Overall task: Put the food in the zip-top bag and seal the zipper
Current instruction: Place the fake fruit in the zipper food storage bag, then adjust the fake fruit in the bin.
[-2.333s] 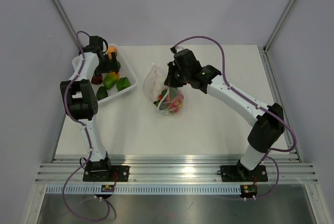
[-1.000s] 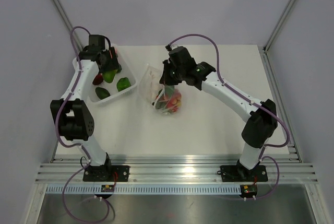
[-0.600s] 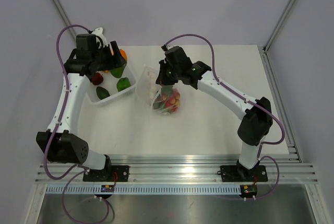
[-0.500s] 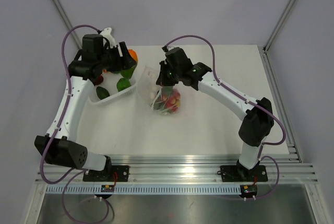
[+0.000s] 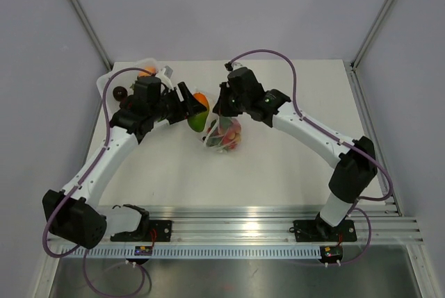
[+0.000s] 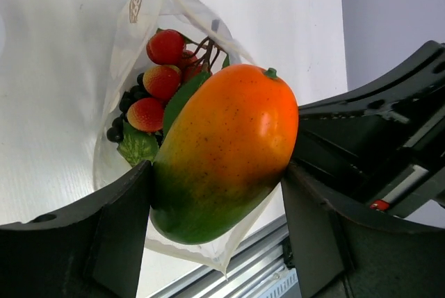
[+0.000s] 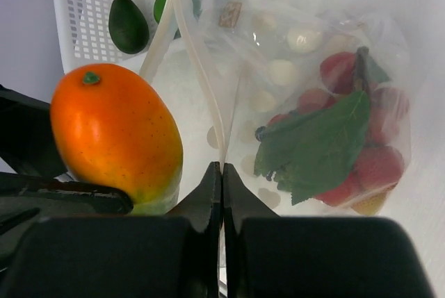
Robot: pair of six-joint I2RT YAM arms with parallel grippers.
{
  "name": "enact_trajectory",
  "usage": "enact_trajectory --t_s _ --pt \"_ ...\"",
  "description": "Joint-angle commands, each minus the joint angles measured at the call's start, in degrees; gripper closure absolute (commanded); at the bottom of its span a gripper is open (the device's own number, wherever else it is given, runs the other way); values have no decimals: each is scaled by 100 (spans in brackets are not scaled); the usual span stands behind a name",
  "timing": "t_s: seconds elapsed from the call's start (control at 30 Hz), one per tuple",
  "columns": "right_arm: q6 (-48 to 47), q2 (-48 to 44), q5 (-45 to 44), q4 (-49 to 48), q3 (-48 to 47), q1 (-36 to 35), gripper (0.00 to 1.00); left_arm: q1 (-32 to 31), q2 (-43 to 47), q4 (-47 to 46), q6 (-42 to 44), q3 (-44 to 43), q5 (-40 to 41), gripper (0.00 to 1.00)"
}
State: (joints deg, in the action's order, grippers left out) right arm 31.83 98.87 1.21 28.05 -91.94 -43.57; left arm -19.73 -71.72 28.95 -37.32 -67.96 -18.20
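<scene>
While the table [image 5: 292, 166] has the white tray [image 7: 69, 20] off in its far left corner, the bag [image 5: 226, 138] sits mid-table, its mouth edge pinched tight in the right gripper [image 7: 221, 171]. The left gripper [image 6: 219, 201] is clamped around a mango [image 6: 226, 138] just over that mouth. Strawberries [image 6: 163, 79] are inside already.

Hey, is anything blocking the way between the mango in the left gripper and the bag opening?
Nothing separate shows. The mango, in the left gripper, hangs over the zip-top bag's open mouth; the bag's own rim is pinched by the right gripper, and nothing lies between.
</scene>
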Motion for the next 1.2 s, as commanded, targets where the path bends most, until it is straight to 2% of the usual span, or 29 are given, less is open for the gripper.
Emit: enact_trajectory --t_s 0.0,0.1,0.2,0.33,0.37,0.57,0.83,0.9,1.0,1.03,1.13,1.17 --pt "147 -412 -235 -467 114 -55 100 -5 194 -1005 -609 205 -25 81" --pt "288 -500 -218 -678 316 -55 100 -92 -130 -874 -724 82 -114 80" --pt "402 -562 -165 -793 396 -55 100 -233 -323 -821 -742 -49 -105 68" --pt "385 -658 -227 -775 475 -46 100 -277 -606 143 -172 -551 -9 28" --pt "394 -676 -244 -792 501 -55 100 -269 -597 207 -101 -577 0 11" --pt "385 -729 -323 -801 555 -55 100 -277 -386 567 198 -884 53 4" --pt "367 -790 -297 -881 598 -46 100 -277 -404 1138 515 -1219 316 4" --pt "315 -825 -306 -854 616 -46 100 -243 -308 1305 672 -1420 597 4" --pt "175 -896 -358 -784 625 -46 100 239 -132 1709 1086 -1832 634 7" --pt "165 -913 -385 -775 625 -46 100 728 -114 1754 1191 -1921 529 7" --pt "174 -957 -359 -871 721 -46 100 1617 -315 1825 1402 -2124 237 9" --pt "183 -957 -324 -924 756 -46 100 1717 -455 1894 1446 -2220 768 9"
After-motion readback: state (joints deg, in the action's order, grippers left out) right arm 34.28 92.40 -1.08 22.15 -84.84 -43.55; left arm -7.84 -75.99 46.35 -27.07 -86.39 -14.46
